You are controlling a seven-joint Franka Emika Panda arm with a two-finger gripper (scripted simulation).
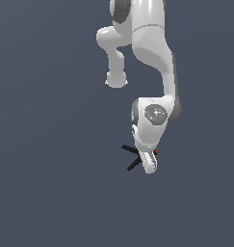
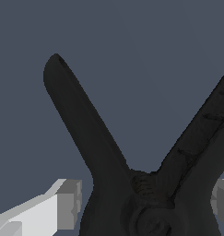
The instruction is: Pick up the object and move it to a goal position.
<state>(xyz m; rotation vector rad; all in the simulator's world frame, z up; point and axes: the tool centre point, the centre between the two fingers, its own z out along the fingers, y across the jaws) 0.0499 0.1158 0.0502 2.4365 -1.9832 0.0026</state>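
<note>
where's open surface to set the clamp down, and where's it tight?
Exterior view: bare grey surface fills the exterior view's left, right and foreground. The only crowded spot is at the gripper, where the black clamp sits between the fingers, handles splayed toward the exterior view's left. The arm hangs over the far middle.

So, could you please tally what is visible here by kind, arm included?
Robot arm: 1
Pincer: 1
Black spring clamp: 1
Total: 3
</note>
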